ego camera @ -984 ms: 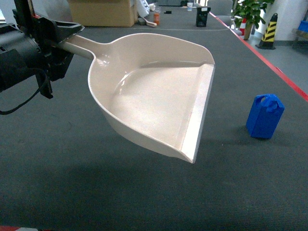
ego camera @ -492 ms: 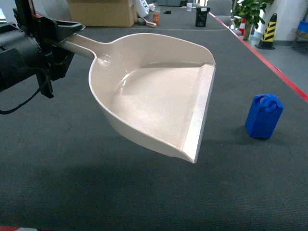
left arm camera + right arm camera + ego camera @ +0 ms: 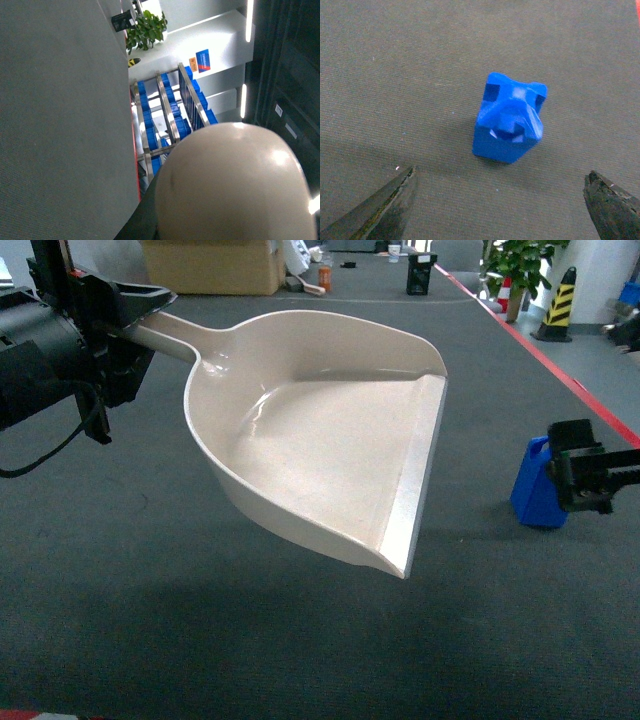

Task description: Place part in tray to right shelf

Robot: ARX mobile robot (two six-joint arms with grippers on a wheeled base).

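At the left edge of the head view, our left hand is pinched on the end of the tray's handle, and it holds the tray in the air above the dark-carpeted worktop, with its flat front lip turned toward the right. The tray's shadow lies on the carpet under it. From the left wrist we see only the rounded beige back of the tray, and beyond the worktop's edge a steel rack with blue crates.

Our right hand comes in from the right edge of the head view, just in front of the part. In the right wrist view its two fingers are spread wide, one in each lower corner, and the part stands on the carpet between and beyond them, touching neither. The part sits near the worktop's right edge, apart from the tray's lip.

Beyond the worktop's far end we see a cardboard box, a potted plant and a yellow-and-black bollard.
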